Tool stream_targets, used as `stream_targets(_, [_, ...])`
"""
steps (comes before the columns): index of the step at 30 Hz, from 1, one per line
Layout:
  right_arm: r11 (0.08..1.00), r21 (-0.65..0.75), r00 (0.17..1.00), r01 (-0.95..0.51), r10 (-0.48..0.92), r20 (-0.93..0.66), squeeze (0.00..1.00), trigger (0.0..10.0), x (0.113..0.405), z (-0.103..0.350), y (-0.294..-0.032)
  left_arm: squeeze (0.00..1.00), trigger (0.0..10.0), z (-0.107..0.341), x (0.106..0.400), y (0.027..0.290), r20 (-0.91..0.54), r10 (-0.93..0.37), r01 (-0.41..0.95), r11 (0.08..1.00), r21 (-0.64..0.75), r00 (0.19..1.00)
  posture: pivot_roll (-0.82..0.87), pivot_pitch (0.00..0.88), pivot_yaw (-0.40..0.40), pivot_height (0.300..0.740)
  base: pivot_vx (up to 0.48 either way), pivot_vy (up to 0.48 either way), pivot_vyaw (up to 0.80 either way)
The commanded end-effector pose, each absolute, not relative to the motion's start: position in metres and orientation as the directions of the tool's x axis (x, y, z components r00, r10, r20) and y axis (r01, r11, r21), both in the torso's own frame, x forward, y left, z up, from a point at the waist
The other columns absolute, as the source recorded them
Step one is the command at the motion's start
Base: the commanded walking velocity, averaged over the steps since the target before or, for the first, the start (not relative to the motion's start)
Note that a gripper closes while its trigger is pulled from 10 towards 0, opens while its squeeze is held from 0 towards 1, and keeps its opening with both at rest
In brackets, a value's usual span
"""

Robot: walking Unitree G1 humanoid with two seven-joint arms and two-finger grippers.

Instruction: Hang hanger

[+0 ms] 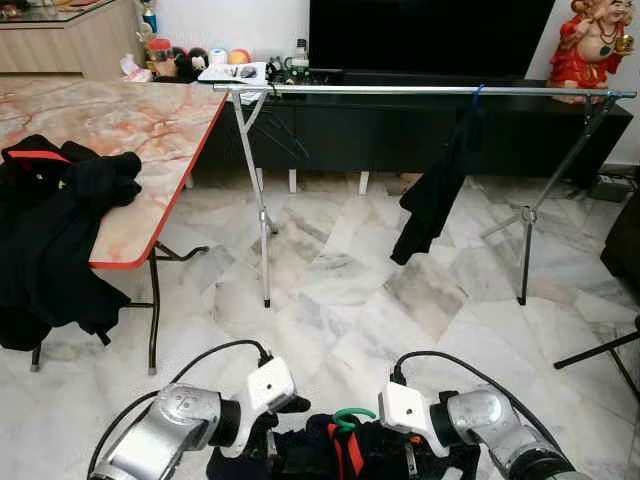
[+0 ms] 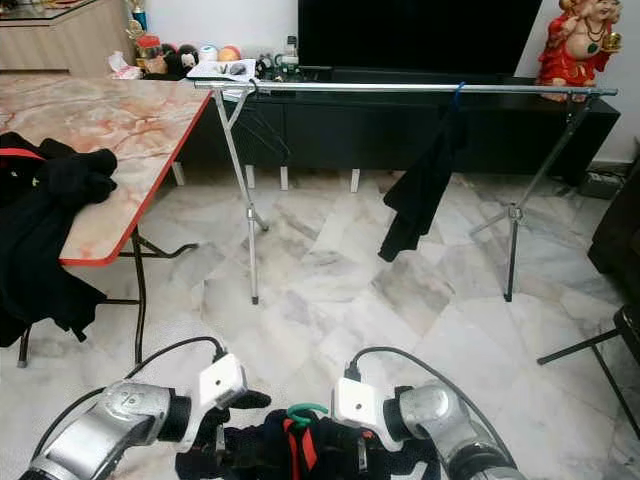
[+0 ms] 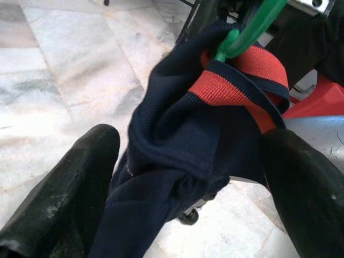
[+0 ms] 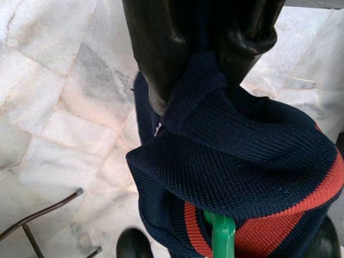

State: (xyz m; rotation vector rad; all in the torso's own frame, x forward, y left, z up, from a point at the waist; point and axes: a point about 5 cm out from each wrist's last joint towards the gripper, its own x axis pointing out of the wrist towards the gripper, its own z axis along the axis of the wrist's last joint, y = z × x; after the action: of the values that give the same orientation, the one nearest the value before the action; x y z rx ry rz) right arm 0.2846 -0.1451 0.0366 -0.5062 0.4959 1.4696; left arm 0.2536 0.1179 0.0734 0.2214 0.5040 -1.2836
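Observation:
A navy knitted sweater [image 1: 310, 452] with a red stripe hangs on a green hanger [image 1: 347, 418], held low in front of me. My right gripper [image 4: 207, 80] is shut on a fold of the sweater near the collar. My left gripper [image 3: 188, 161] stands open, and the bunched sweater [image 3: 177, 156] lies between its fingers [image 3: 70, 188]. The green hook [image 3: 252, 27] rises out of the red collar. Ahead, across the marble floor, a silver drying rail [image 1: 400, 90] stands on folding legs. A black garment [image 1: 435, 190] hangs from it on a blue hanger.
A marble-topped folding table [image 1: 150, 130] with a red edge stands at the left, with a heap of black clothes [image 1: 50, 230] on it. Behind the rail are a dark TV cabinet [image 1: 380, 140] and a red statue [image 1: 590, 45]. A black stand leg [image 1: 600, 350] juts in at the right.

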Motion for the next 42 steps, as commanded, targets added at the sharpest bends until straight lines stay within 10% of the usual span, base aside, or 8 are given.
stream_targets(1, [0.031, -0.056, 0.056, -0.998, 0.836, -0.546, 0.00, 0.0, 0.294, 0.051, -0.139, 0.00, 10.0, 0.074, 0.255, 0.116, -0.478, -0.859, 0.956, 0.271, -0.115, 0.186, 0.14, 0.033, -0.049, 0.740, 0.000, 0.000, 0.00])
stream_targets(14, [-0.005, -0.040, 0.015, -0.999, 0.872, -0.490, 0.00, 0.0, 0.297, 0.060, -0.131, 0.00, 10.0, 0.071, 0.257, 0.105, -0.455, -0.871, 0.957, 0.265, -0.120, 0.184, 0.14, 0.041, -0.050, 0.740, 0.000, 0.000, 0.00])
stream_targets(16, [-0.005, -0.039, 0.015, -0.999, 0.872, -0.489, 0.00, 0.0, 0.297, 0.060, -0.130, 0.00, 8.5, 0.071, 0.257, 0.105, -0.455, -0.871, 0.957, 0.265, -0.121, 0.184, 0.14, 0.041, -0.050, 0.740, 0.000, 0.000, 0.00])
stream_targets(17, [-0.005, -0.038, 0.015, -0.999, 0.873, -0.487, 0.00, 0.0, 0.297, 0.060, -0.130, 0.00, 4.0, 0.070, 0.257, 0.105, -0.453, -0.873, 0.956, 0.265, -0.123, 0.184, 0.14, 0.041, -0.050, 0.740, 0.000, 0.000, 0.00])
stream_targets(18, [-0.004, -0.039, 0.016, -0.999, 0.875, -0.485, 0.00, 0.0, 0.297, 0.060, -0.130, 0.00, 3.4, 0.070, 0.257, 0.104, -0.450, -0.874, 0.956, 0.266, -0.125, 0.184, 0.14, 0.041, -0.050, 0.740, 0.000, 0.000, 0.00])
stream_targets(19, [-0.003, -0.038, 0.016, -0.999, 0.875, -0.483, 0.00, 0.0, 0.297, 0.060, -0.130, 0.00, 0.0, 0.070, 0.257, 0.104, -0.448, -0.875, 0.955, 0.267, -0.127, 0.184, 0.14, 0.041, -0.050, 0.740, 0.000, 0.000, 0.00])
stream_targets(42, [0.000, -0.033, 0.016, -0.999, 0.879, -0.476, 0.00, 0.0, 0.298, 0.061, -0.129, 0.00, 0.0, 0.070, 0.258, 0.101, -0.436, -0.881, 0.957, 0.260, -0.126, 0.182, 0.14, 0.049, -0.049, 0.740, 0.000, 0.000, 0.00])
